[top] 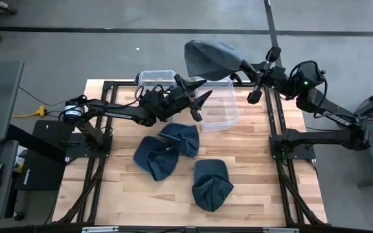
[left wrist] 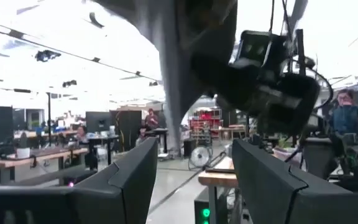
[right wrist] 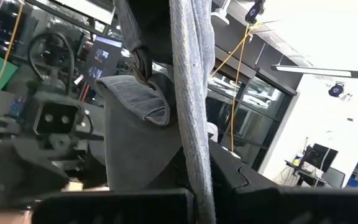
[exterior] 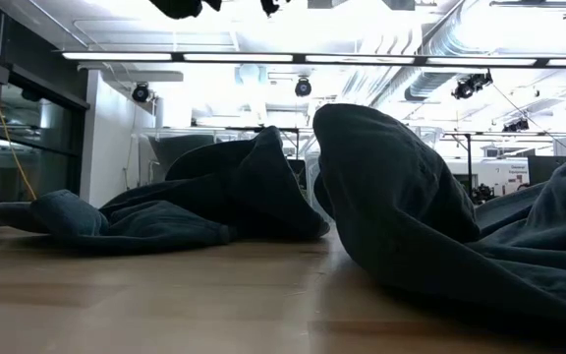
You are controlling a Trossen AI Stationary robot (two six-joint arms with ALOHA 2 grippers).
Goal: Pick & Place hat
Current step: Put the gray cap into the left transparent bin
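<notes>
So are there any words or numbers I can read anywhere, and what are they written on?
"TROSSEN": white letters on the left arm, seen from above; small, only just readable.
Computer screens in the room behind: too blurred to read.
Gray hat in the right gripper, the dark hats on the table and the clear bin: no writing shows.

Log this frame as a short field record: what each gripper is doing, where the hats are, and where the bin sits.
right gripper: shut on the grey fabric hat, held up by the far table edge
left gripper: open, empty, raised over the clear plastic bin
clear plastic bin: far middle of the wooden table
two dark blue fabric hats: overlapping on the table, centre
single dark blue hat: flat, nearer the front edge
</notes>
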